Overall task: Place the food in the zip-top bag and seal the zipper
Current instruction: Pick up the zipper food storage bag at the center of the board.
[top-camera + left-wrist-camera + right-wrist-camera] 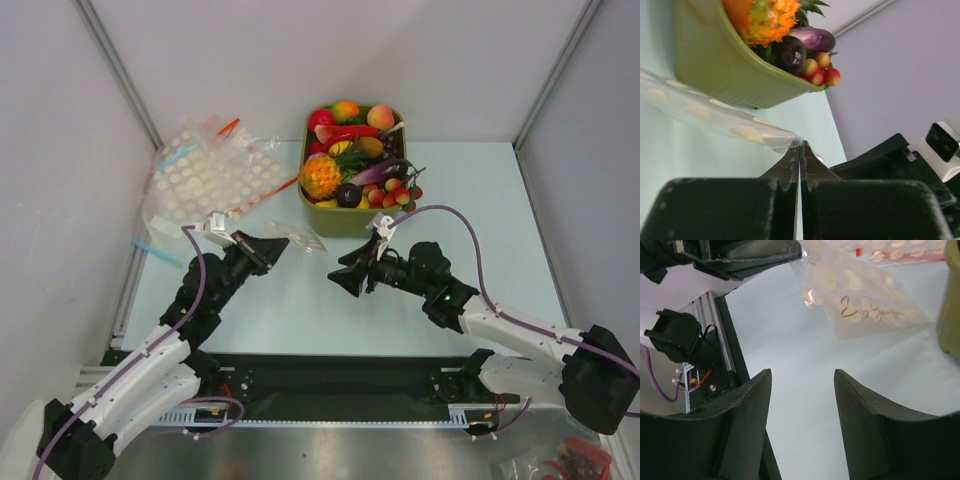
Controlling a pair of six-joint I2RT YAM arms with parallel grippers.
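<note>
Zip-top bag (297, 238), green food bin (345, 221) on pale blue table (300, 310); grey walls (450, 60)

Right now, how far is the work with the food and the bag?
Done: the left gripper pinches a corner of the bag. In hand: the right gripper, open and empty, faces the bag. Left: the food sits in the green basket, so filling and sealing remain.

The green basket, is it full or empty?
Full. The green basket is heaped with toy food; the pineapple and red berries stick up above its rim.
</note>
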